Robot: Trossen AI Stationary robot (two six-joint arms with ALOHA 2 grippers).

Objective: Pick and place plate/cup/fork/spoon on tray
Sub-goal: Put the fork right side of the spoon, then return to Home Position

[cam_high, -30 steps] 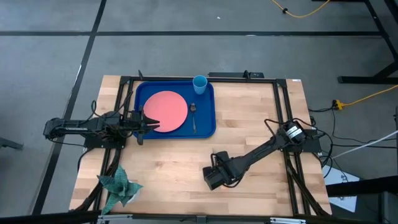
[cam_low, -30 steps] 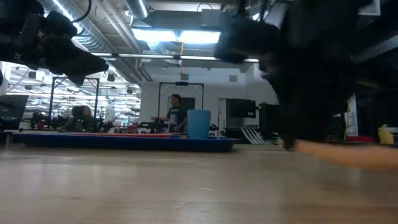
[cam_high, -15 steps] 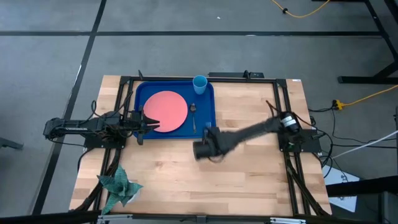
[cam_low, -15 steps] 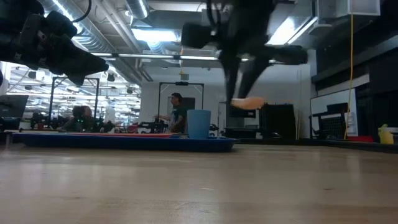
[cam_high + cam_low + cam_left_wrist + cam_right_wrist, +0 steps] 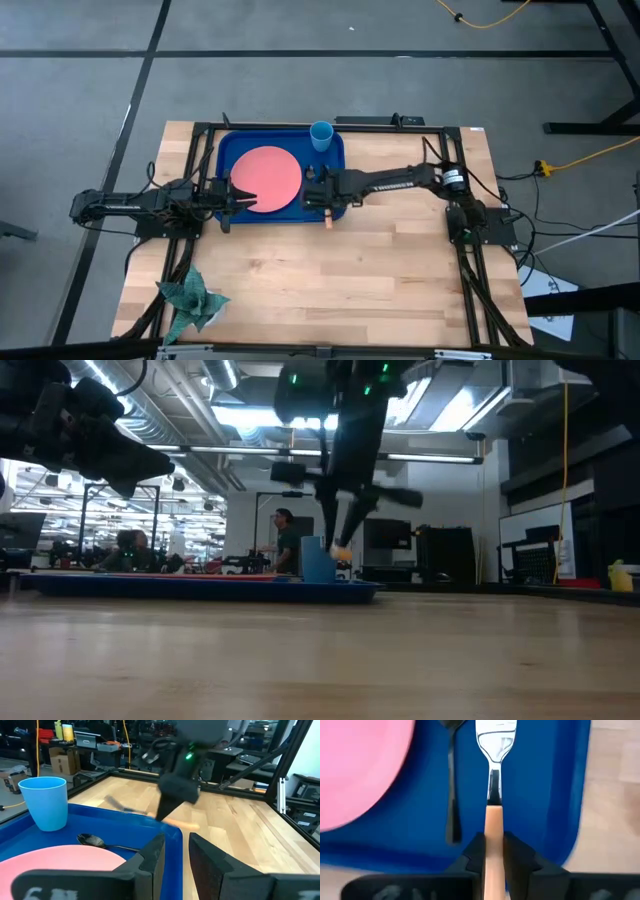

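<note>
The dark-blue tray [image 5: 282,175] lies at the table's far middle. On it are the salmon-pink plate [image 5: 267,178], the light-blue cup [image 5: 321,135] in the far right corner, and the dark spoon [image 5: 452,785] right of the plate. My right gripper [image 5: 325,192] hangs over the tray's right part, shut on the fork [image 5: 495,780], which is just right of the spoon. My left gripper [image 5: 235,196] is open and empty over the tray's left edge by the plate. My right gripper pinches the fork's tan handle [image 5: 493,832] between its two fingers. The silver tines [image 5: 496,740] point toward the table's far edge. The handle's free end [image 5: 327,222] sticks out toward the near edge. The fork is lifted clear above the tray [image 5: 200,588].
A green folded paper figure [image 5: 192,298] lies at the table's near left corner. Bare wooden tabletop [image 5: 400,270] spreads over the near and right parts. A black frame [image 5: 455,200] runs along the table's sides. People stand in the room behind [image 5: 285,540].
My right gripper has risen from the near middle of the table with the fork and swung toward the far left, over the tray's right part. The fork has been lifted clear of the table and now hangs above the tray beside the spoon.
</note>
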